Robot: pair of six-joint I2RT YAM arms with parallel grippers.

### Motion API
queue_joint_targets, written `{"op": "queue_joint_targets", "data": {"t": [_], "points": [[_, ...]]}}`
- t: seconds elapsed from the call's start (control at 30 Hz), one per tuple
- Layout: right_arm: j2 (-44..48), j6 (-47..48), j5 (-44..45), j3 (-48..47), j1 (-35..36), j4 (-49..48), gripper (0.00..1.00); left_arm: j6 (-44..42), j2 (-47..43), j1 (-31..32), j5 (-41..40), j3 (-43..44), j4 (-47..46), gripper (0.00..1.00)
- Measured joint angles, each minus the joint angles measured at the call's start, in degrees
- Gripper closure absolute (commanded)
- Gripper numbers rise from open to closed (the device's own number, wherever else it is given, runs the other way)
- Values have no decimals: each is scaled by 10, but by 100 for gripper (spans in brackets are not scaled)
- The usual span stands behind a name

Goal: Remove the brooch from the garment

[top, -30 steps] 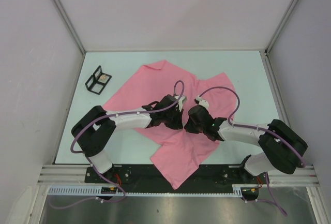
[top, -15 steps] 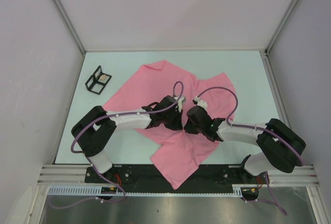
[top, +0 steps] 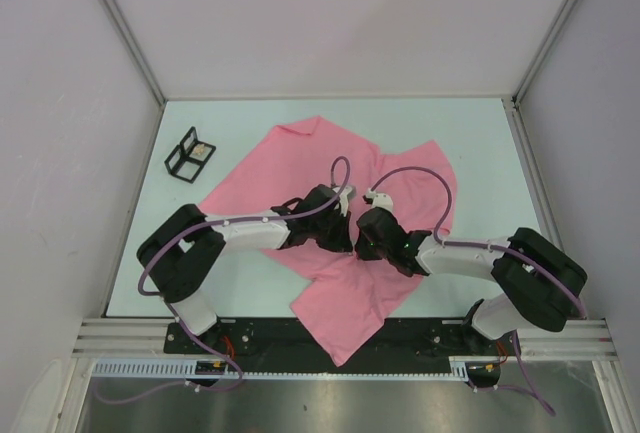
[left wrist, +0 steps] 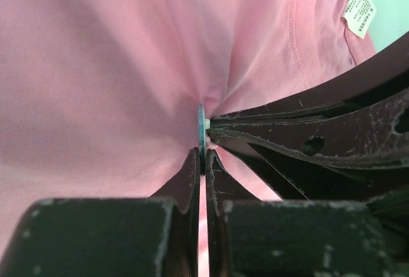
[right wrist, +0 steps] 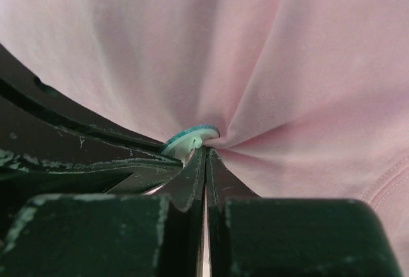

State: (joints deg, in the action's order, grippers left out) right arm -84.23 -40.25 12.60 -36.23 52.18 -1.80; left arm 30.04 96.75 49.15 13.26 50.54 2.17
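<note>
My left claw (left wrist: 203, 162) pinched shut on stiff brooch (left wrist: 201, 130) rim; right claw (right wrist: 206, 155) clamped pucker of garment (left wrist: 96, 66) beside it, cloth judged soft, stretchy.

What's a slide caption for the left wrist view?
Left gripper pinches the teal brooch edge-on; right gripper shut beside it, pink T-shirt puckering around both.
</note>
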Motion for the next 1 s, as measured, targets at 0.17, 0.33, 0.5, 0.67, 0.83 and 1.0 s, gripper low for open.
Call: {"op": "queue_joint_targets", "data": {"t": [0.17,0.33,0.5,0.67,0.83,1.0], "points": [[0,37,-6,6,2,-17,100,2,1,-4,10,-7,-10,100],[-1,63,-10,8,2,-28,100,1,5,-7,18,-7,-12,100],[-3,68,-9,8,2,-30,100,1,8,-7,19,-6,-16,100],[-12,59,19,-6,11,-13,100,-1,19,-7,7,1,-27,99],[-25,27,38,-28,15,17,100,-12,23,4,-37,2,-37,100],[-26,10,56,-29,17,23,100,-21,21,22,-74,-4,-53,100]]}}
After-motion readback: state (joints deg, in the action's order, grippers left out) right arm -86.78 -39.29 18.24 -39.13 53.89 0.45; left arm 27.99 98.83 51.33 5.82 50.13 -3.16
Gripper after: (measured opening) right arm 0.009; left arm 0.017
